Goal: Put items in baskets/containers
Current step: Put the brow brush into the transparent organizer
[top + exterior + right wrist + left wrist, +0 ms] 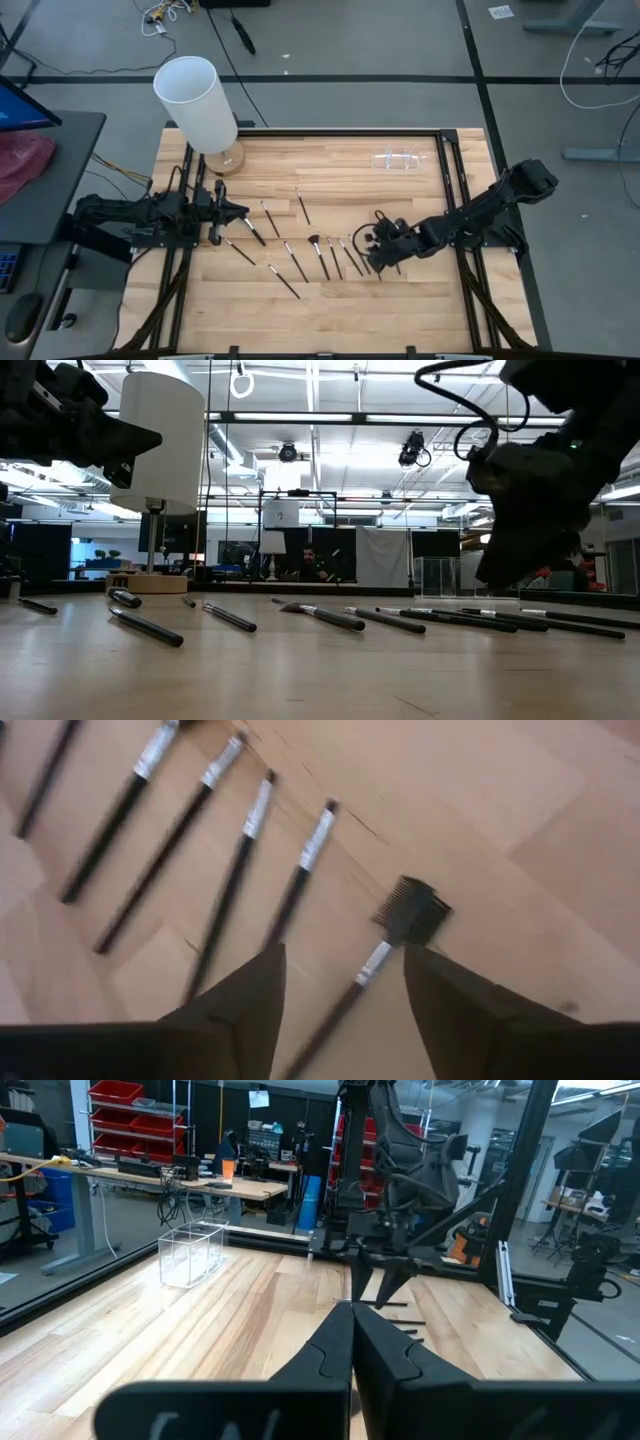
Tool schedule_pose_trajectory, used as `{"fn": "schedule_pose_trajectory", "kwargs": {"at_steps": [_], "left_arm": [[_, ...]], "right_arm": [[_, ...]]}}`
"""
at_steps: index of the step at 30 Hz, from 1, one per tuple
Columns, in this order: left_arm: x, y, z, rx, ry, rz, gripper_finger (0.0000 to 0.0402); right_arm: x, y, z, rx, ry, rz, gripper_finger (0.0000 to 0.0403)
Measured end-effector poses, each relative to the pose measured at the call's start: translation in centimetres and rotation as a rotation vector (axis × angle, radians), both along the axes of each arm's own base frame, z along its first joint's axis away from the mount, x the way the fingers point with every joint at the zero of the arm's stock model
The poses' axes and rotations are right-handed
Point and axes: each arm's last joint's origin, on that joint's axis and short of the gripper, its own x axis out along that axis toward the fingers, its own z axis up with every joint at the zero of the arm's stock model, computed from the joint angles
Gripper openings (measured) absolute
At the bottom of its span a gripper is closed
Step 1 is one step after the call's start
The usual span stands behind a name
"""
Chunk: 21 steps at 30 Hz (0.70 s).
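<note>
Comb-tipped brush (385,945) between right tool (343,982) fingers.

A: How is the light?
B: Bright and even from above; ceiling strips (300,417) glare in the low view, leaving the right arm (545,470) a dark silhouette.
A: Shadows?
B: Soft, short ones under the brushes (322,255) on the surface (330,170).
A: Sharpness?
B: The right wrist view smears its brushes with motion blur.
</note>
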Motion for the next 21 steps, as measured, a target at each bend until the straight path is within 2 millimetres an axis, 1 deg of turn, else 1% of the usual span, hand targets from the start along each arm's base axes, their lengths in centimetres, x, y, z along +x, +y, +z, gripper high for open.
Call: {"fn": "schedule_pose_trajectory", "kwargs": {"at_steps": [4,8,14,18,21], "left_arm": [[0.0,0.0,0.0,0.0,0.0,0.0,0.0005],[0.0,0.0,0.0,0.0,0.0,0.0,0.0005],[0.0,0.0,0.0,0.0,0.0,0.0,0.0005],[0.0,0.0,0.0,0.0,0.0,0.0,0.0005],[0.0,0.0,0.0,0.0,0.001,0.0,0.0005]], "right_arm": [[0.1,0.8,-0.5,-0.044,-0.019,0.006,0.0207],[-0.2,2.0,-1.6,-0.134,-0.021,0.016,0.0184],[-0.9,3.9,-3.3,-0.217,-0.062,-0.028,0.0151],[-1.4,4.6,-3.9,-0.303,-0.124,-0.078,0.0133],[-1.5,4.7,-4.3,-0.341,-0.143,-0.101,0.0122]]}}
